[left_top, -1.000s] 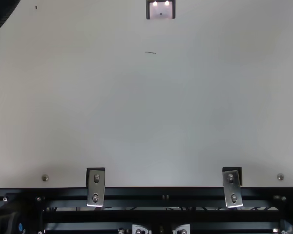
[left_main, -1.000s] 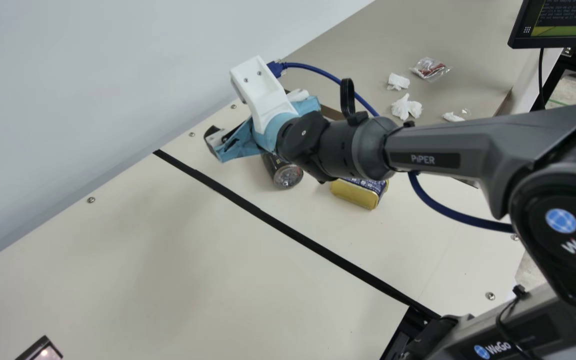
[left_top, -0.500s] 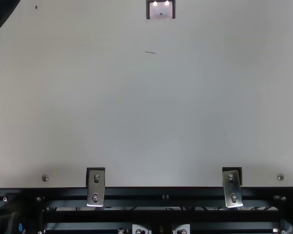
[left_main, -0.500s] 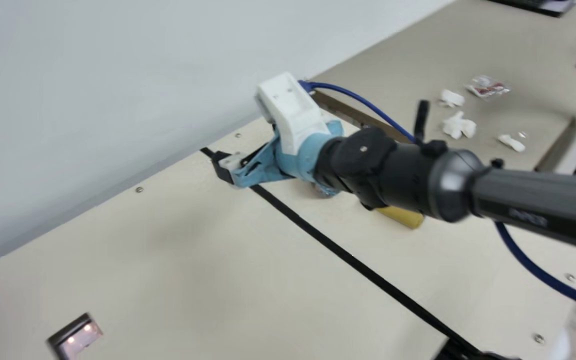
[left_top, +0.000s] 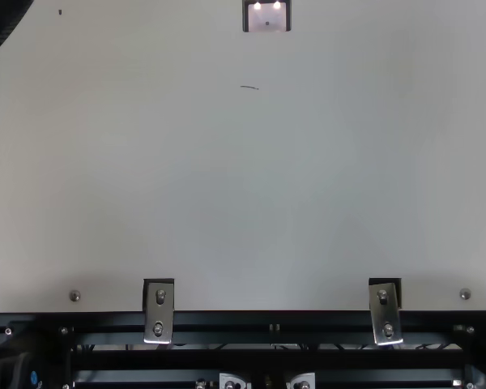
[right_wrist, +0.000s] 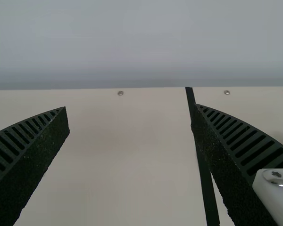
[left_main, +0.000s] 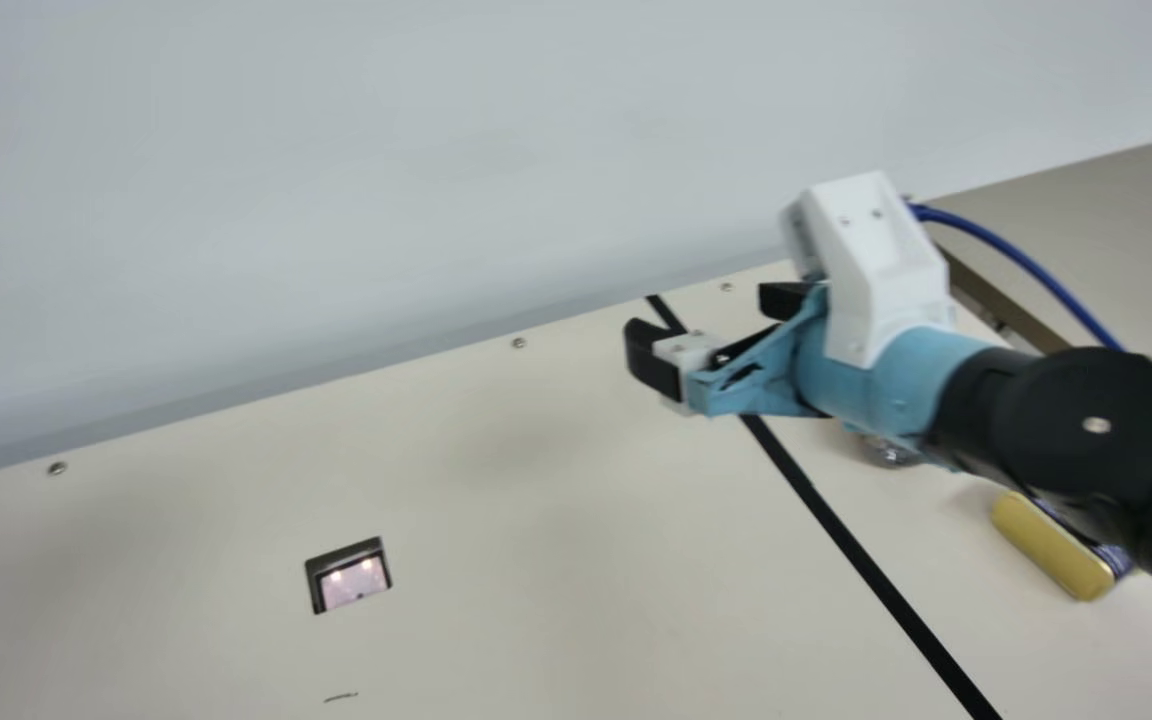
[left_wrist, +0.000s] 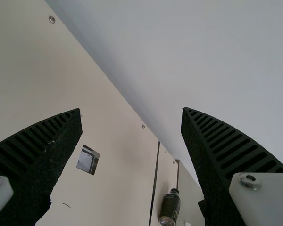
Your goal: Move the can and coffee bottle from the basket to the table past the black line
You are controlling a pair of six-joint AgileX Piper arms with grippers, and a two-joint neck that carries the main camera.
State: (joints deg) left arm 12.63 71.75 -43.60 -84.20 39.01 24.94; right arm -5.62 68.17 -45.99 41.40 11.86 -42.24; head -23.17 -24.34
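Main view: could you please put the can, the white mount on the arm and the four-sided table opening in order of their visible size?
1. White mount
2. Can, partly hidden by the arm
3. Table opening

Two metal brackets overlap the table's edge and black frame, well apart

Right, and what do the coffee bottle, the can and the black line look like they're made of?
The coffee bottle looks like metal, probably aluminium: its base glints. The can is likely metal, though its smooth, plain yellow face could be a plastic lid. The black line seems matte tape, being flat and evenly narrow.
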